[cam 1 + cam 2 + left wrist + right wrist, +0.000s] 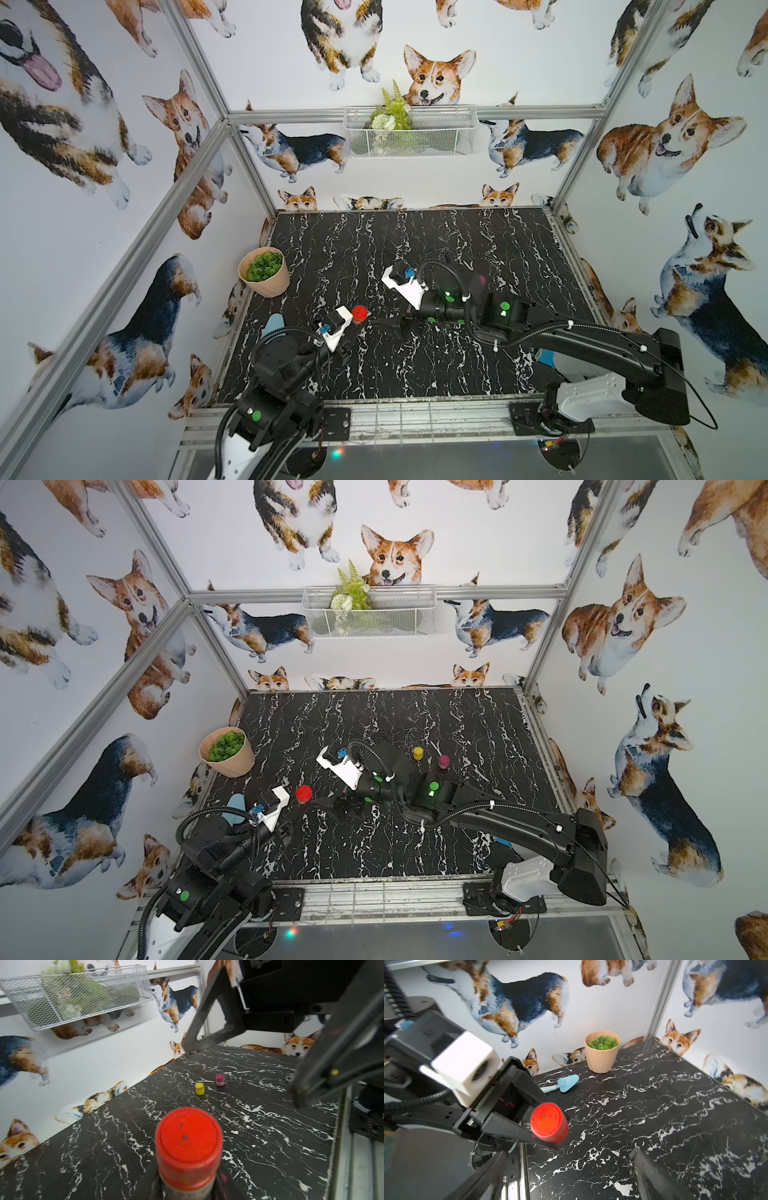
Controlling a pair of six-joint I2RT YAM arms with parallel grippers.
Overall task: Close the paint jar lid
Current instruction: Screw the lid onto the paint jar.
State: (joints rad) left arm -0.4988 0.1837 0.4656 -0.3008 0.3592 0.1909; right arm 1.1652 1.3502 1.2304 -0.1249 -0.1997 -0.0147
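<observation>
Red-lidded small paint jar (549, 1121) is upright over the left-front part of the black marble-patterned tabletop (654, 1105), lid on top, gripped around its body by my left claw (547, 1126). My right claw (569, 1155) hangs just beside it, spread wide, holding nothing.

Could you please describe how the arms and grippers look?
The left arm and right arm are black with white base links, ribbed black hoses, and green stickers. Each wrist carries a white camera block with a blue plug. The left gripper and right gripper have flat, tapered black fingers.
</observation>
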